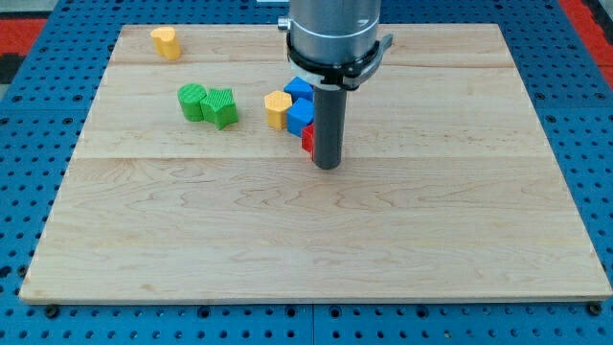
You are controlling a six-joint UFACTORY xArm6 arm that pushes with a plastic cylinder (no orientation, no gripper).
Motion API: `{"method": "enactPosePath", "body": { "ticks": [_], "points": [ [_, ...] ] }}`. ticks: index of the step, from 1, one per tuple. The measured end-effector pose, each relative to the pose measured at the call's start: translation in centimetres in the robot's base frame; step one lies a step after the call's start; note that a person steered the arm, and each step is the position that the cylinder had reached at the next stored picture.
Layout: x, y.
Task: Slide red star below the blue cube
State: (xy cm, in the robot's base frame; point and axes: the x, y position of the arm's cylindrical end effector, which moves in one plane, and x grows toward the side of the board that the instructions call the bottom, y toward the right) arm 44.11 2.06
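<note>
Red is barely showing: the red star (307, 140) peeks out as a sliver at the left edge of my tip (328, 167), mostly hidden behind the rod, and it sits touching the lower side of the blue cube (300, 115), with a second blue block (298, 89) just above that and a yellow block (278, 108) touching the cluster on the view's left. My tool is a plain rod with nothing to open or close, and its end rests on the wooden surface (316, 240) just to the right of the star. By my judgement the star is already close to its goal, so the step calls for only a short, gentle nudge toward the view's left to centre it under the cube, without pressing upward into the blue blocks and scattering them. Two green blocks (208, 103) and another yellow block (165, 42) lie well apart, out of the way.
</note>
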Motion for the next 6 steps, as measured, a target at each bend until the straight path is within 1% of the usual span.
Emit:
{"method": "enactPosePath", "body": {
  "ticks": [1, 2, 3, 4, 5, 6],
  "points": [
    [-4.7, -0.8],
    [-5.5, 2.6],
    [-5.2, -0.2],
    [-3.9, -4.1],
    [-5.7, -7.0],
    [-6.2, -6.5]
  ]
}}
